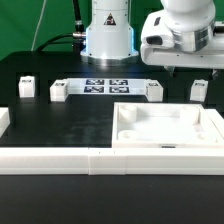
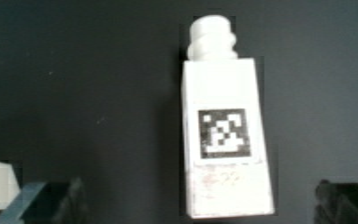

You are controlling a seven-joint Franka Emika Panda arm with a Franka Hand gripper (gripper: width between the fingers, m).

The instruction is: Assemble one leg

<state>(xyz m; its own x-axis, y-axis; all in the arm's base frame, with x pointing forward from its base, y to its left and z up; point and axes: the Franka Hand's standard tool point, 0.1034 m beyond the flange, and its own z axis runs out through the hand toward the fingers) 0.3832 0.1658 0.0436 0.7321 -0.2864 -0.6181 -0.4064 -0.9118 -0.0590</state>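
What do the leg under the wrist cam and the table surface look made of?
The leg: white hard plastic by the look, matte, with straight edges and a rounded peg at one end. Its black-and-white tag looks like a printed sticker. The table: black, matte, with a faint sheen in places, possibly a mat or cloth cover; the pictures don't settle which.

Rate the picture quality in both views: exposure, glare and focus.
Exterior view: even lighting, but the white tray-like piece is washed out, its edges faint against the white rails. Wrist view: soft focus, the tag on the leg looks smeared, and the dark claw fingers nearly merge with the black table.
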